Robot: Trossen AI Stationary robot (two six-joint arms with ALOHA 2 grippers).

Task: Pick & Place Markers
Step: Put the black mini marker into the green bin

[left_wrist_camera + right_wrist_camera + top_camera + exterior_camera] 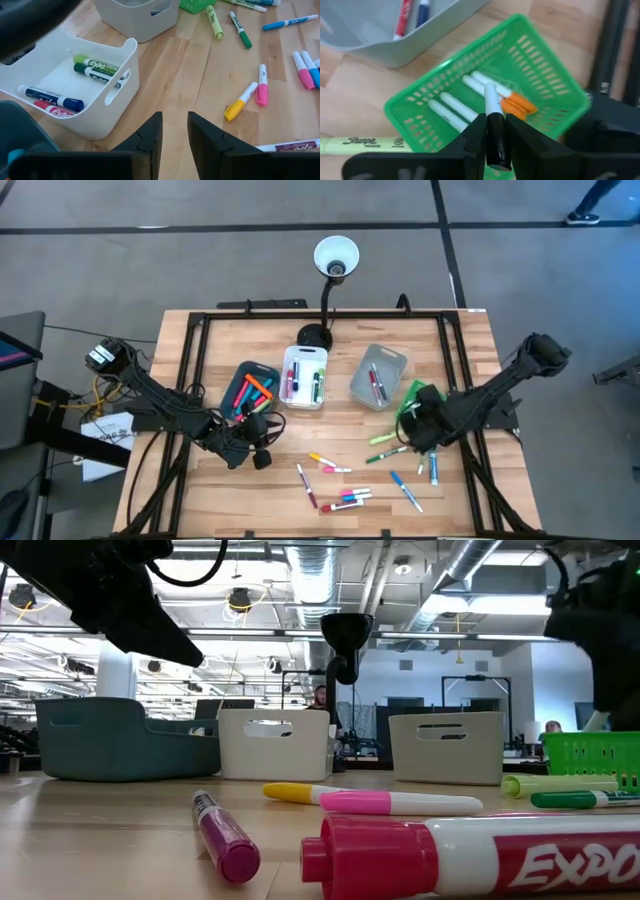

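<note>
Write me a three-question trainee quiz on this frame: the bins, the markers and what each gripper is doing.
1. True or false: the right gripper is shut on a marker above the green basket.
2. Which bin holds the orange markers? A) teal bin B) white bin C) grey bin
3. Fill in: the left gripper holds ____.

Key: 1 true. 2 A. 3 nothing; its fingers stand slightly apart over bare table beside the white bin.

We see loose markers (340, 498) scattered flat on the worktop (230, 340), pink, blue, green and yellow. Others lie in the bins. One white marker with a black cap (494, 125) hangs above the green basket (545, 70).
</note>
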